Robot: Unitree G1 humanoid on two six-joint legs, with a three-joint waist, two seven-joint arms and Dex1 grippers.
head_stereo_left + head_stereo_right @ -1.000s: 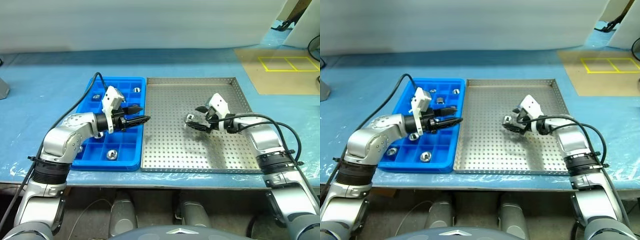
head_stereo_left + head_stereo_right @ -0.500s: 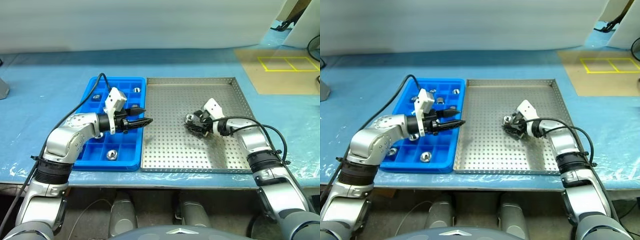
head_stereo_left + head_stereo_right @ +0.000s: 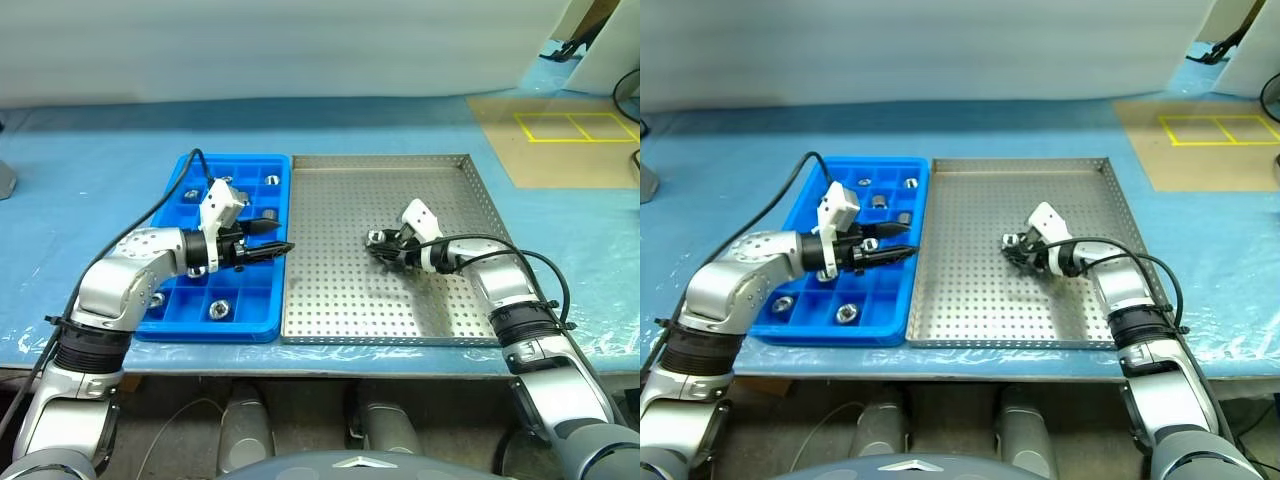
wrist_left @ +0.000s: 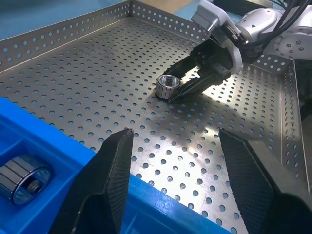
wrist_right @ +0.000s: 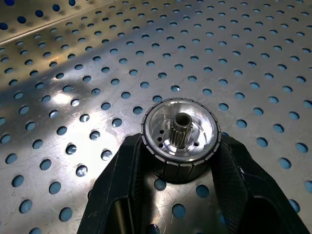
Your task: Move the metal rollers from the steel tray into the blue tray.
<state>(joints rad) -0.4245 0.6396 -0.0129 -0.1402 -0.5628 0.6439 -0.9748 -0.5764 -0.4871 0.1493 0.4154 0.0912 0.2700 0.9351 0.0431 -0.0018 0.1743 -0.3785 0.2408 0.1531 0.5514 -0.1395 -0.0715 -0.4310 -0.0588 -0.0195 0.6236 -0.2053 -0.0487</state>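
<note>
Blue tray (image 3: pixel 175 300): far left, gridded compartments; several rollers sit one to a cell, such as the roller (image 3: pixel 217 310) in the near row, with other cells bare.
Left gripper (image 3: pixel 275 248): over the blue tray's right edge, pointing toward the steel tray, fingers parted and holding nothing (much as a second ago).
Steel tray (image 3: pixel 330 300): square, perforated floor, touching the blue tray's right side; its floor is bare apart from one roller under the right gripper.
Last roller (image 5: pixel 179 131): mid-tray, resting upright on the perforated floor, centre hole up.
Right gripper (image 4: pixel 168 92): a second ago its fingers stood wide around this roller; now they are clamped on its ribbed sides, one finger (image 5: pixel 119 185) each side, tips low on the tray floor.
Change, read for the task: the grasp looks just made (the roller is not yet lifted), so I judge the next step is to raise it and carry it left to a bare cell.
Progress: likely the final piece, since no other roller lies in the steel tray.
</note>
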